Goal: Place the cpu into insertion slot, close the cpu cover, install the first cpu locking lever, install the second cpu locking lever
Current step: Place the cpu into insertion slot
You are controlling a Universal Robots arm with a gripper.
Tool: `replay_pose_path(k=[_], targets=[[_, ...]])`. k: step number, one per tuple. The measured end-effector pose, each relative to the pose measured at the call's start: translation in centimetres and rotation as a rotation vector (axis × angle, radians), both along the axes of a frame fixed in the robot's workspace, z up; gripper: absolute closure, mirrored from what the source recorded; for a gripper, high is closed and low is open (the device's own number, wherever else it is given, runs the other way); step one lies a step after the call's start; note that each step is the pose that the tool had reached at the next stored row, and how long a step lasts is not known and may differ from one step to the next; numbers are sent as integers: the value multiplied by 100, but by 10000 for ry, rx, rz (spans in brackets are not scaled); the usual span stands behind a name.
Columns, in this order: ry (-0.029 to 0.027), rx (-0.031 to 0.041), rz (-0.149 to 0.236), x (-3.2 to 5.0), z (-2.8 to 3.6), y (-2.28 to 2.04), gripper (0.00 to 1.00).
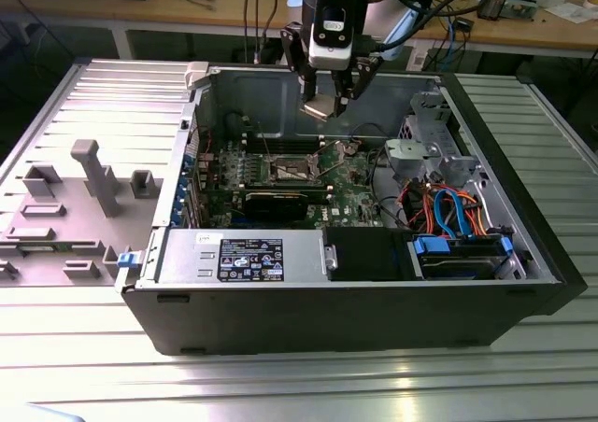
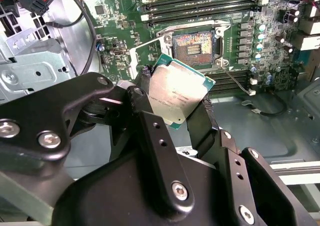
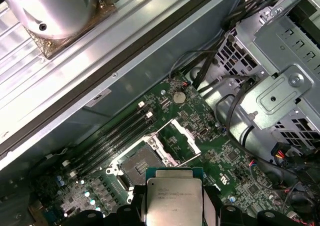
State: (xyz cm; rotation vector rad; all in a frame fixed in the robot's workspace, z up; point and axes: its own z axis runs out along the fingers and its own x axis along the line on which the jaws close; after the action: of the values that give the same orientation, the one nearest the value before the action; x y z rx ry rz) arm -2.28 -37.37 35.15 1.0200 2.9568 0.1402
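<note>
here's the gripper (image 1: 326,105) hanging over the open computer case (image 1: 374,301), its fingers (image 2: 145,83) clamped on two opposite edges of the cpu (image 2: 177,98). the chip is up in the air, well clear of the green board (image 3: 225,161), apart from everything but the fingers.

in the first wrist view the insertion slot (image 3: 137,161) lies bare, dark centre uncovered. the cpu cover (image 3: 191,136) stands tilted up just beside it. memory slots (image 3: 115,136) run along the slot's other side, with the case wall beyond them. a grey drive cage (image 1: 430,133) and cables (image 1: 448,207) crowd the exterior view's right.

the chip is square, so it has no long axis to call. its dull metal face is turned toward both wrist cameras, a green rim showing round it. in the second wrist view it sits skewed against the slot's sides.

its underside is hidden, the fingers cover two edges, and the first wrist view cuts off its near edge.
</note>
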Motion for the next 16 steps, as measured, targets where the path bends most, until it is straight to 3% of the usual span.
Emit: replay_pose_path(k=[5,10,16], targets=[[0,-1,-62,0,0,0,46],[9,-4,-499,0,-10,0,46],[20,-5,-521,-1,-15,0,46]])
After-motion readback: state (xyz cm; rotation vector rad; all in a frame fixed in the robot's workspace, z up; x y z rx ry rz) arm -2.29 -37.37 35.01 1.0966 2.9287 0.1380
